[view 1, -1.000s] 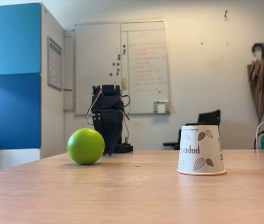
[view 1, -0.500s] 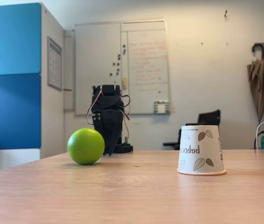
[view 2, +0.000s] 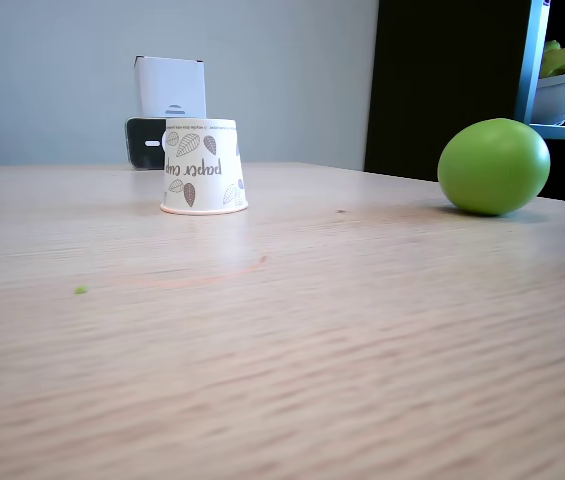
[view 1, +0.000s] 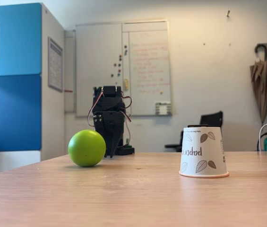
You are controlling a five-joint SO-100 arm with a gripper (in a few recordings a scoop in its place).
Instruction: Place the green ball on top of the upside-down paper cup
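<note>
The green ball (view 1: 86, 148) rests on the wooden table at the left in a fixed view, and at the right (view 2: 493, 166) in the other. The upside-down paper cup (view 1: 203, 152) stands rim-down on the table, well apart from the ball, and it sits left of centre (view 2: 202, 166) in the other fixed view. My black gripper (view 1: 110, 152) hangs folded at the far side of the table, just right of and behind the ball, its fingers pointing down and close together with nothing between them.
A blue cabinet (view 1: 11, 75) stands at the left edge and a whiteboard (view 1: 123, 67) on the back wall. A phone on a white stand (view 2: 167, 110) sits behind the cup. A small green speck (view 2: 80, 290) lies on the table (view 2: 292, 330).
</note>
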